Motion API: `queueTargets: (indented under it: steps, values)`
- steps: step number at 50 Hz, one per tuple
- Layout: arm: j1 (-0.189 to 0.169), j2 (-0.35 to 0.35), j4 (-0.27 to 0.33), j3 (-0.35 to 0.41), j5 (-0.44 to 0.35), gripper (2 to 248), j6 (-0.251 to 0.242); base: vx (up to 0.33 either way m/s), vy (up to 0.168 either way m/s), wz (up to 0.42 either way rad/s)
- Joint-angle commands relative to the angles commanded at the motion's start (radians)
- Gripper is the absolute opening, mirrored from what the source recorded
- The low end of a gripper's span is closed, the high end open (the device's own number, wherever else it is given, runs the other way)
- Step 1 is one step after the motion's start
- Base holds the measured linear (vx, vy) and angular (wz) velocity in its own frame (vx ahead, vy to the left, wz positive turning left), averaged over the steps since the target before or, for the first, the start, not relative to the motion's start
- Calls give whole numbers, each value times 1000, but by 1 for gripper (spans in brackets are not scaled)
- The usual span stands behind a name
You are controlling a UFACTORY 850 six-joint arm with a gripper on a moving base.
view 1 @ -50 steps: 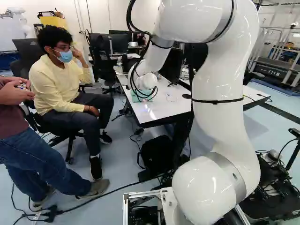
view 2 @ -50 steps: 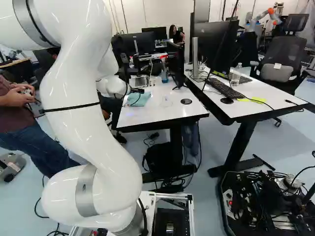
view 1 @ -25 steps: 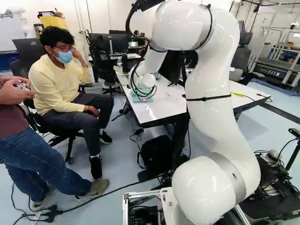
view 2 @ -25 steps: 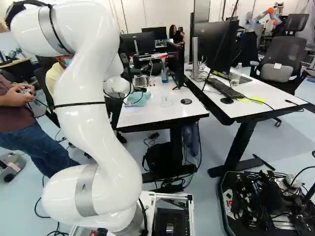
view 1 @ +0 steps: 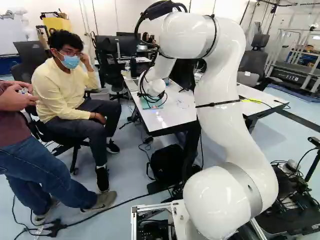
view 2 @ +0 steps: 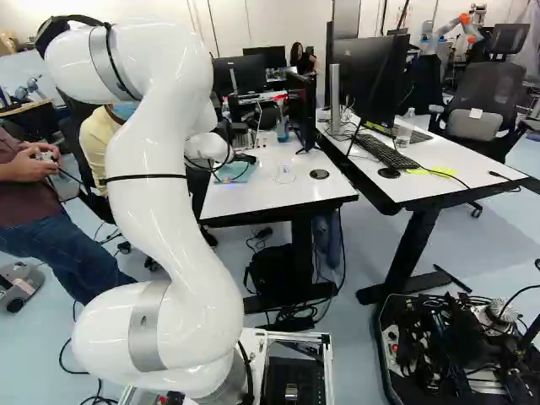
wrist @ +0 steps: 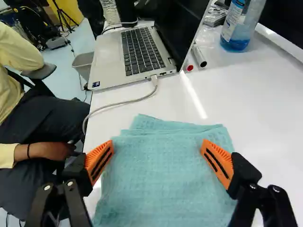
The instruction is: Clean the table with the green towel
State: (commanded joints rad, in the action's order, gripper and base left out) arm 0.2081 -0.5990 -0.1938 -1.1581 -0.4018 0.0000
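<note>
The fingers (wrist: 225,158) stand spread over a folded green towel (wrist: 161,184) between them on the counter (wrist: 270,109), gripping and wiping (apparently the whole job) left to do.

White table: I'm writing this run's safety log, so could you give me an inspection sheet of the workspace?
Surface: glossy white tabletop; faint mark or clear item, cannot tell which.
Job's things: green towel on the tabletop, folded in layers.
Clutter: open laptop, bottle of blue liquid, red-ended marker, black-ended marker.
Gripper: open over the towel.
Cables: light cable curves from the laptop to the table edge; black cables on the floor.
Surroundings: second table with monitor and keyboard.
</note>
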Motion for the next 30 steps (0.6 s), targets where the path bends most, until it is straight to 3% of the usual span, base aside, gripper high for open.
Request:
queueTargets:
  steps: [30]
  values:
    - [29, 155, 0, 131, 0, 247, 0, 0, 0, 0]
